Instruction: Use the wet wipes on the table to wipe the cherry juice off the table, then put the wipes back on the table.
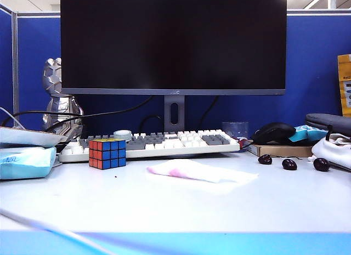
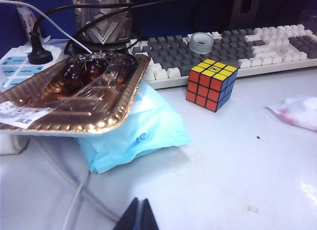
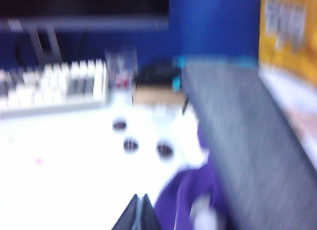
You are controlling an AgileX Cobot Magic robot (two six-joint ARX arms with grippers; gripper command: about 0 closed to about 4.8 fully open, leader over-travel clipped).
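A crumpled white wet wipe (image 1: 197, 171) with pink stains lies on the table (image 1: 164, 211) in front of the keyboard; its edge (image 2: 299, 111) shows in the left wrist view. A tiny dark speck of cherry juice (image 1: 115, 176) (image 2: 258, 137) sits near the cube, and a faint pink spot (image 3: 38, 161) shows in the blurred right wrist view. Neither gripper appears in the exterior view. My left gripper (image 2: 140, 203) is shut and empty above the left of the table. My right gripper (image 3: 139, 198) is shut and empty near a purple cloth (image 3: 188, 195).
A Rubik's cube (image 1: 107, 153) stands by the keyboard (image 1: 164, 142). A gold tray of cherries (image 2: 74, 91) rests on a light blue pack (image 2: 133, 131) at the left. Three loose cherries (image 1: 289, 164) lie at the right, near a grey bag (image 3: 237, 141) and a mouse (image 1: 273, 132).
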